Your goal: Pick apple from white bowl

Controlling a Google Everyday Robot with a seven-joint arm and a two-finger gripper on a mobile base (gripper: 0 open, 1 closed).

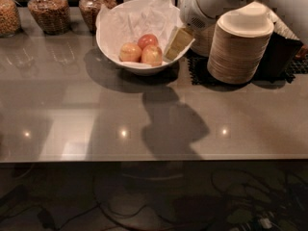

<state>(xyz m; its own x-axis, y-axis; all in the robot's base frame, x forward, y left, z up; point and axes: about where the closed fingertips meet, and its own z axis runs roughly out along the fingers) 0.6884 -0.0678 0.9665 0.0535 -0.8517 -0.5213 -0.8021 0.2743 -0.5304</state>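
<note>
The white bowl (117, 56) stands at the back middle of the grey table, lined with crumpled white paper. Three apples lie in it. The apple (152, 55), orange-red over yellow, is the front right one. A paler yellow-peach apple (129, 52) lies to its left and a deeper red apple (147, 40) behind it. My gripper (178, 43) reaches in from the upper right on a white arm. Its tan tip hangs over the bowl's right rim, just right of the apple and apart from it.
A tall stack of tan disposable bowls (239, 47) stands right of the white bowl on a black mat (199, 71). Glass jars (47, 9) line the back left. A dark container (284, 52) is at far right. The table's front edge (154, 159) runs across the lower view.
</note>
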